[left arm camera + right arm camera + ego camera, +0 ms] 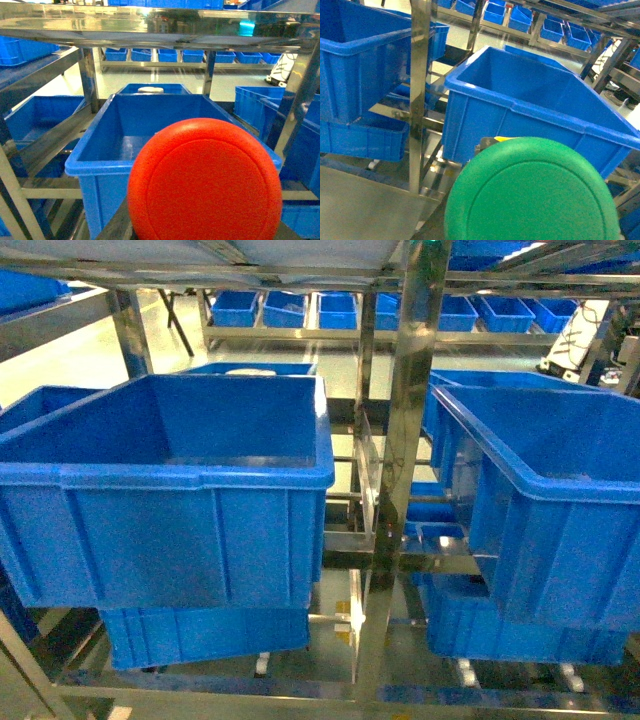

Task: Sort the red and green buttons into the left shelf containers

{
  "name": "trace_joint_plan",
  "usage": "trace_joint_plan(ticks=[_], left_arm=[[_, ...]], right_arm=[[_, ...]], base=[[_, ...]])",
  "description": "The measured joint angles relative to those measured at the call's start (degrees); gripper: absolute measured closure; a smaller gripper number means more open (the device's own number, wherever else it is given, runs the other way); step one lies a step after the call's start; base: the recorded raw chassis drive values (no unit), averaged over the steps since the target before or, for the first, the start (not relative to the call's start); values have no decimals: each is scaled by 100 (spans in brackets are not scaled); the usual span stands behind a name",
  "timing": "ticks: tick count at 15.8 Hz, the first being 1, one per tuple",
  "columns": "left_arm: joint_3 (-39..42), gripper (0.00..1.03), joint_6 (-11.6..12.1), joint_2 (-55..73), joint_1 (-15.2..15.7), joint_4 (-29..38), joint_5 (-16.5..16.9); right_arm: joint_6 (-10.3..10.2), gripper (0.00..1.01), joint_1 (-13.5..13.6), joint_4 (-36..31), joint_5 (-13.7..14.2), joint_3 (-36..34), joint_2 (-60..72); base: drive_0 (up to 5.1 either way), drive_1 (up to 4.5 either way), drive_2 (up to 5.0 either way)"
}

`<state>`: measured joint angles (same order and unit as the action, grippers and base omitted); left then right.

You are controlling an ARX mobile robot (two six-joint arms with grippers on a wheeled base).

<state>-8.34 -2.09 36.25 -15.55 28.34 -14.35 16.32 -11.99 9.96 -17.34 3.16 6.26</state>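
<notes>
Two big blue bins (170, 490) (560, 500) fill the head view's left and right, split by a steel shelf post (405, 410). Low in the left wrist frame, a red button (205, 182) looms before a bin; low right in the right wrist frame, a green button (532, 192). Neither arm's fingers show, so their grip cannot be told.

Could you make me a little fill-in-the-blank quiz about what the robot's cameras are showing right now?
1. The round cap filling the left wrist camera's view is coloured ____.
2. The round cap close up in the right wrist camera's view is coloured ____.
3. The big plastic bins on the steel rack are all coloured ____.
4. In the head view, the number of robot grippers that can be seen is ____.

Missing words: red; green; blue; zero
</notes>
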Motion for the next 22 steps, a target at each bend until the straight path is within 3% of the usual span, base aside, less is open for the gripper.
trace_joint_plan(ticks=[19, 20, 22], left_arm=[[0, 77, 0, 17, 0, -2, 0], [0, 77, 0, 11, 2, 2, 0], [0, 77, 0, 11, 0, 2, 0]], right_arm=[[13, 75, -66, -103, -24, -4, 122], [50, 75, -205, -601, -39, -74, 855], [212, 75, -227, -1851, 20, -160, 2669]], base=[[4, 437, -429], [0, 0, 0], [0, 0, 0]])
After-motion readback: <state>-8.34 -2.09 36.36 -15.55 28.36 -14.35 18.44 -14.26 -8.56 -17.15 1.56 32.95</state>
